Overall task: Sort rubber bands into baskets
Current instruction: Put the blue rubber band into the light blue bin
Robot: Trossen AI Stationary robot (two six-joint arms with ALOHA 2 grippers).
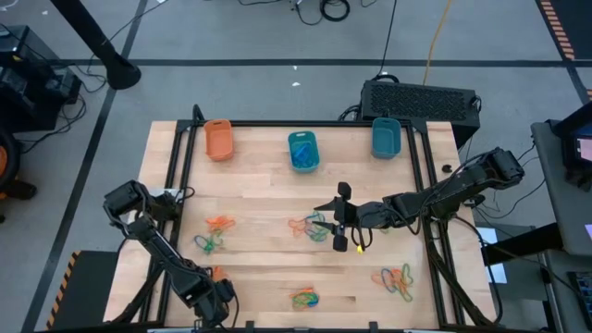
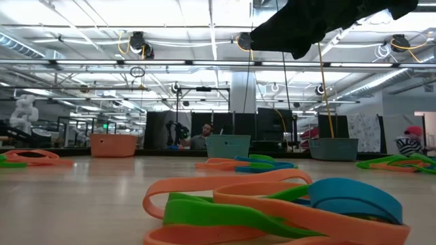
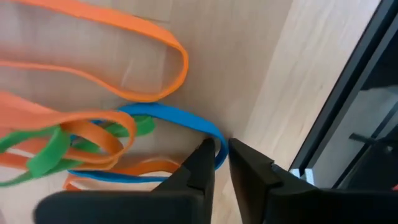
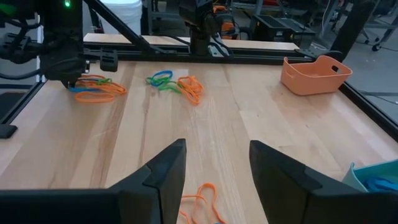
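A blue rubber band (image 3: 186, 121) lies on the table (image 3: 261, 68) in a tangle of orange and green bands (image 3: 74, 140), its end loop pinched between the nearly closed jaws of the left gripper (image 3: 221, 155). The right gripper (image 4: 214, 168) hovers mid-table, jaws apart and empty, an orange band (image 4: 202, 199) just below them.

The left pincer (image 3: 222, 158) is down at the near left corner of the worktop, its fingers nearly together. The right pincer (image 4: 216, 163) hangs mid-worktop with arm stretched inward, fingers partly open.
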